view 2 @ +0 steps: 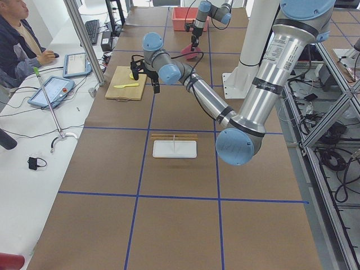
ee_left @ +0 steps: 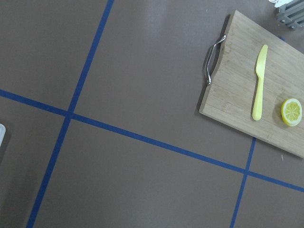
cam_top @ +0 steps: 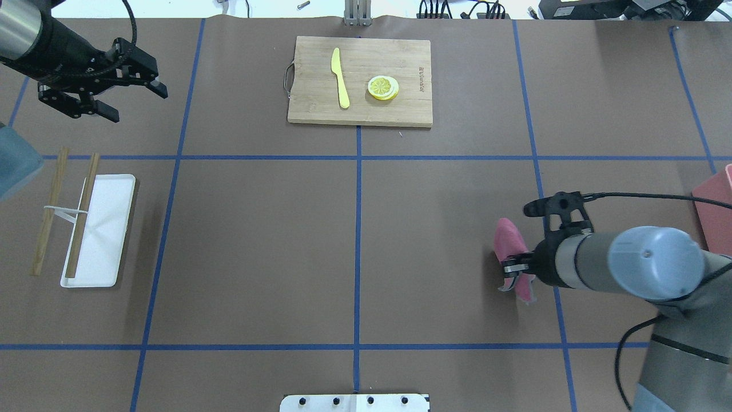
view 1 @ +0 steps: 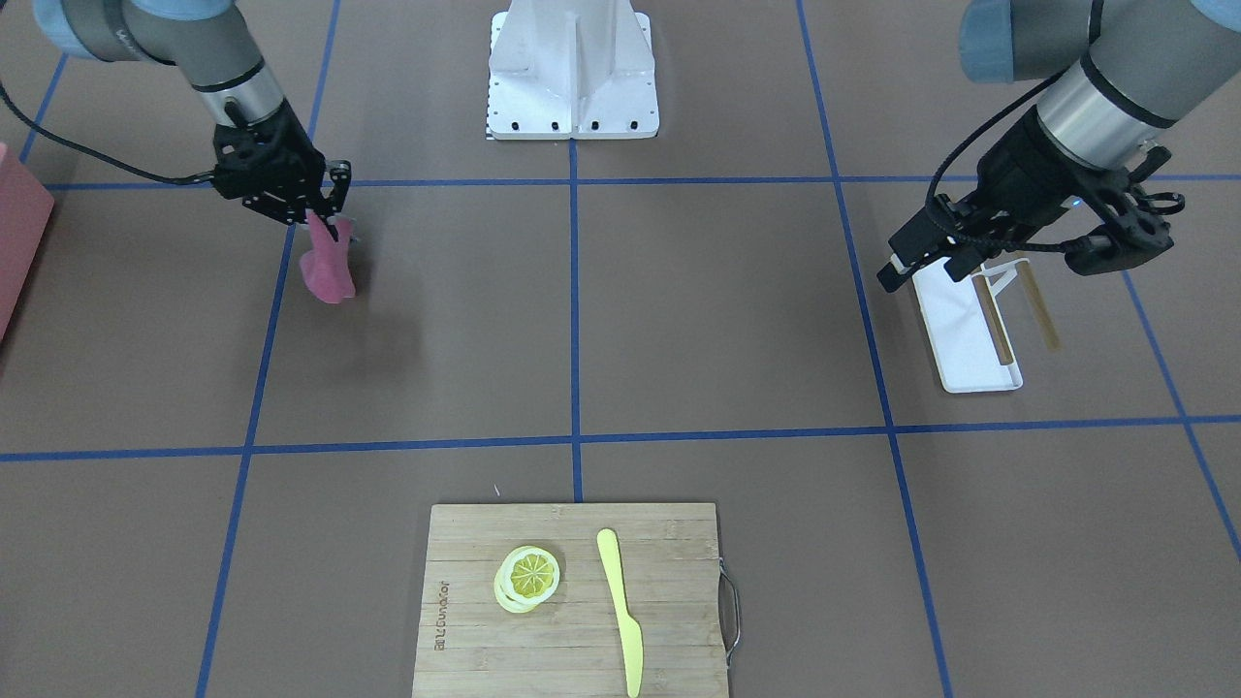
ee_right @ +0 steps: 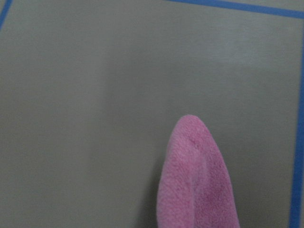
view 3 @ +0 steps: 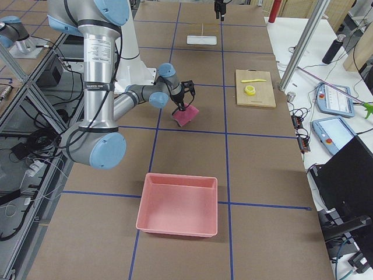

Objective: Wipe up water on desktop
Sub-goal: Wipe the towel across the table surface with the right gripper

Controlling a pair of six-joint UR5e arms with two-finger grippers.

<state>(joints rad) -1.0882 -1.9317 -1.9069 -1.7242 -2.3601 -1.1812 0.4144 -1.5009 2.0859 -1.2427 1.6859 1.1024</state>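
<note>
Silver arms (cam_top: 595, 264), pale-blue joint caps (cam_top: 655, 260), black fingers (cam_top: 153, 86), black cables (cam_top: 646, 196)

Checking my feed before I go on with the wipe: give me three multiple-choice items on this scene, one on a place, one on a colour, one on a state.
1. Where does the lemon slice lie?
A. in a bowl
B. on the cutting board
C. on a plate

2. What colour is the cloth held by the right end effector?
A. pink
B. blue
C. green

3. How is the left end effector?
A. shut on a spoon
B. shut on a sponge
C. open, holding nothing

Answers:
1 B, the slice sits on the wooden board in the overhead and front views.
2 A, the cloth shows pink in every view that catches it.
3 C, its jaws stand apart with nothing between them in the overhead view.
</note>
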